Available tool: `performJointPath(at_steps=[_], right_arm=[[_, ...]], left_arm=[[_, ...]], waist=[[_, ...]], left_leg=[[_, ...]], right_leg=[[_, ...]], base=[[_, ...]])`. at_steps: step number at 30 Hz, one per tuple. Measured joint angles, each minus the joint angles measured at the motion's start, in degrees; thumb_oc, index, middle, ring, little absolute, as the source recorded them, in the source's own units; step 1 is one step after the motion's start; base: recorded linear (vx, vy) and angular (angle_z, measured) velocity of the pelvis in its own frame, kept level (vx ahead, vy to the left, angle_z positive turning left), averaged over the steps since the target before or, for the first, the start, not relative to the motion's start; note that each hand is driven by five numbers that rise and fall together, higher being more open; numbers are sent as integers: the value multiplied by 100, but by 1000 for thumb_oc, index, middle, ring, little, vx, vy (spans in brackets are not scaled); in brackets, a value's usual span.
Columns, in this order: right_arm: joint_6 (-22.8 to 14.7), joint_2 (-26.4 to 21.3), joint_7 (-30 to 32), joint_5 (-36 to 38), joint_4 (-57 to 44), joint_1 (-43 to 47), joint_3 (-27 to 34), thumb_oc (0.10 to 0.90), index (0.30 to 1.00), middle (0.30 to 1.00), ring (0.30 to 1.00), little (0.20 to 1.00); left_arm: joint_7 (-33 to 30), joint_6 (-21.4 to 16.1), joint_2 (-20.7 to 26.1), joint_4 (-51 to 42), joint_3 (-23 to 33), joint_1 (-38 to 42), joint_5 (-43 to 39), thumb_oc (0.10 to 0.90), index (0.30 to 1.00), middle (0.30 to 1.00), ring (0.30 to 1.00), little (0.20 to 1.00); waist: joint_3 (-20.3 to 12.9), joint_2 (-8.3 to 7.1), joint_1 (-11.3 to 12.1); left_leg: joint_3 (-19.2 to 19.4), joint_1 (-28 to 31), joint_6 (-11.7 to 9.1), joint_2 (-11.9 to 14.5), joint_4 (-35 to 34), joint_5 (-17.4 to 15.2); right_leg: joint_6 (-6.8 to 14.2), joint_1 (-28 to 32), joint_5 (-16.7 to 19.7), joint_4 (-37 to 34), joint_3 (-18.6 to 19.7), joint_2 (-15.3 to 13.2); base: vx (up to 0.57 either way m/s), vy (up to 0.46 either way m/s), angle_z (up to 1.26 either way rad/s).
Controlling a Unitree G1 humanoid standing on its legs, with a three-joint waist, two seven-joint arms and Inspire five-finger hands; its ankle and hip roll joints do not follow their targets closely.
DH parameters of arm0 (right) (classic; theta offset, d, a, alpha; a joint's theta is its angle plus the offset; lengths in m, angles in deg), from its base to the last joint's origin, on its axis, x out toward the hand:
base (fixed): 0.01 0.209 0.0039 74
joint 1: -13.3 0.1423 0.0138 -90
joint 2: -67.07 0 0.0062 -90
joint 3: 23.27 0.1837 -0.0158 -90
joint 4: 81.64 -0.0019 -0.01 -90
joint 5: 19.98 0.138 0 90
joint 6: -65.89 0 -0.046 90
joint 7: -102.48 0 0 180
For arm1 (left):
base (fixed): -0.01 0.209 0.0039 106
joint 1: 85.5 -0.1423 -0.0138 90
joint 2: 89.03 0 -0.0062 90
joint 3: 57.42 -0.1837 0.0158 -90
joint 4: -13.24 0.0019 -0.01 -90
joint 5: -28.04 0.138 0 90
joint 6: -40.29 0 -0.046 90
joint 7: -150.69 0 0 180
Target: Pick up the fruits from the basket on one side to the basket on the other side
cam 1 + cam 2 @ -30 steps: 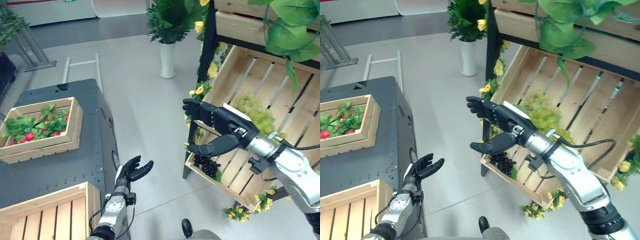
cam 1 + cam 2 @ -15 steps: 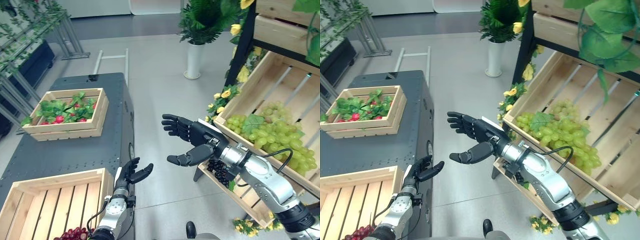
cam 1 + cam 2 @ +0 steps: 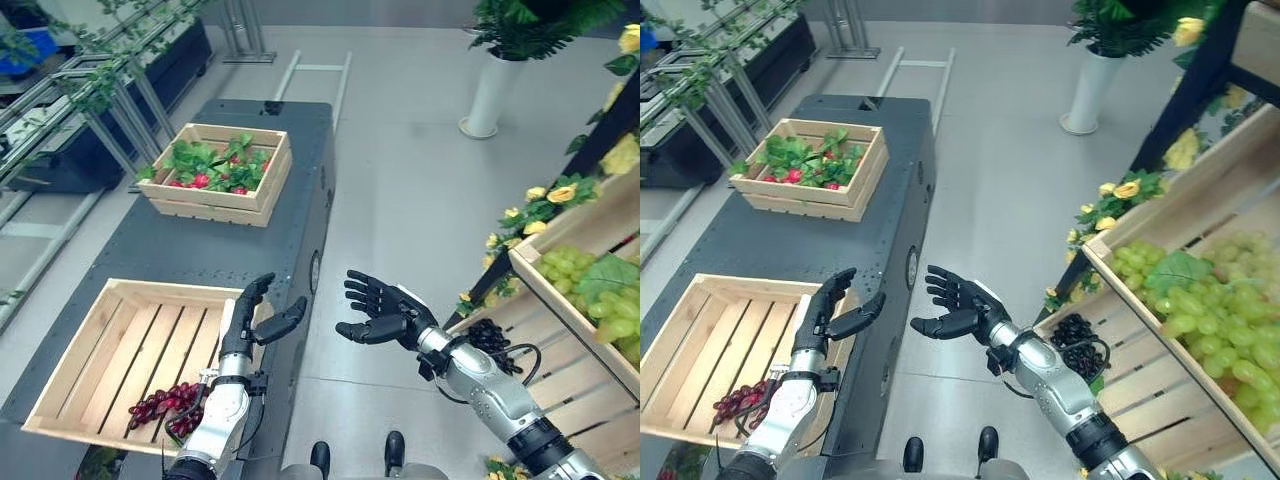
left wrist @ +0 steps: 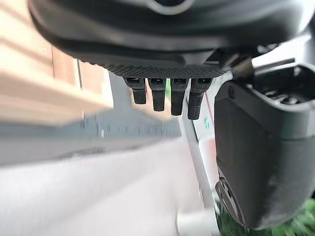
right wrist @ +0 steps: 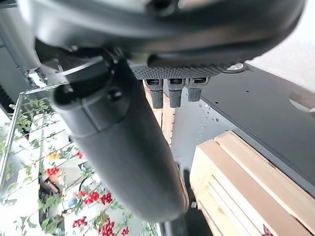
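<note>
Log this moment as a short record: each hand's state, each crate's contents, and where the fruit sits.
left hand: open, empty, over the right edge of the near crate
right hand: open, empty, palm up over the floor between cart and shelf
near crate: on the dark cart, holds one bunch of red grapes in its near corner
far crate: on the same cart, green leaves with red fruit
shelf crates: green grapes in the upper one, dark grapes in the lower one
</note>
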Motion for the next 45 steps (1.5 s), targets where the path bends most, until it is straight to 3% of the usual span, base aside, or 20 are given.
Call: performJointPath(at_steps=[6,12,15,22,26,28,33,40,45], right_arm=[[-4,110,183,-2,752,-102,-149,800,900,900,900,900],[-4,99,416,-2,1000,-404,-147,800,900,900,900,900],[-4,94,446,-2,1028,-533,-147,800,900,900,900,900],[-24,16,450,-8,1062,-579,-127,800,900,900,900,900],[-79,-139,450,-5,1098,-438,-125,800,900,900,900,900],[-122,-160,449,-3,1100,-361,-122,800,900,900,900,900],[-180,-234,444,-1,1295,334,-92,800,900,900,900,900],[-181,-233,404,-2,1305,622,-103,800,900,900,900,900],[-180,-241,341,-37,1298,762,-134,800,900,900,900,900]], left_arm=[[-217,-110,690,-823,356,-152,735,800,900,900,900,900],[-1208,-289,1133,-987,1306,-185,1104,800,900,900,900,900],[-1556,-291,1235,-980,1521,-187,1333,800,900,900,900,900],[-2318,-402,2201,-119,1612,-426,2339,800,900,900,900,900],[-2591,-346,2451,557,1688,-308,2431,800,900,900,900,900],[-2697,-428,2636,1018,1591,-144,2677,800,900,900,900,900],[-2711,-261,3187,2105,1154,880,3168,800,900,900,900,900],[-2832,53,3355,2296,502,1163,4114,800,900,900,900,900],[-2920,301,3655,2461,38,1501,4626,800,900,900,900,900]], waist=[[42,46,324],[160,31,495],[210,3,596],[367,-164,698],[900,-226,719],[1048,-269,710],[1847,-305,676],[1988,-309,661],[1998,-326,601]], left_leg=[[-219,-83,-11,-3,2,29],[-450,-81,-26,-7,2,37],[-458,-85,-28,-9,2,38],[-472,-338,-37,-28,123,32],[-472,-511,-50,-55,289,25],[-512,-704,-63,-73,475,-4],[-595,-1158,-95,-102,1034,-77],[-452,-1633,-50,-227,1954,-439],[-419,-2321,4,-283,2886,-801]], right_leg=[[-1,32,-77,0,-263,-28],[14,135,-158,-2,-473,-33],[14,142,-171,-2,-522,-43],[21,-48,-178,28,-573,-52],[3,-144,-119,62,-591,-55],[-24,-268,-140,172,-619,-73],[-95,-700,-353,903,-759,-176],[-129,-1292,-940,2176,-787,-491],[-171,-1914,-1251,3016,-708,-643]], base=[[23,-10,24],[51,-15,18],[58,12,9],[-69,21,2],[-133,25,4],[-150,36,15],[-118,89,19],[-48,130,5],[-28,143,0]])
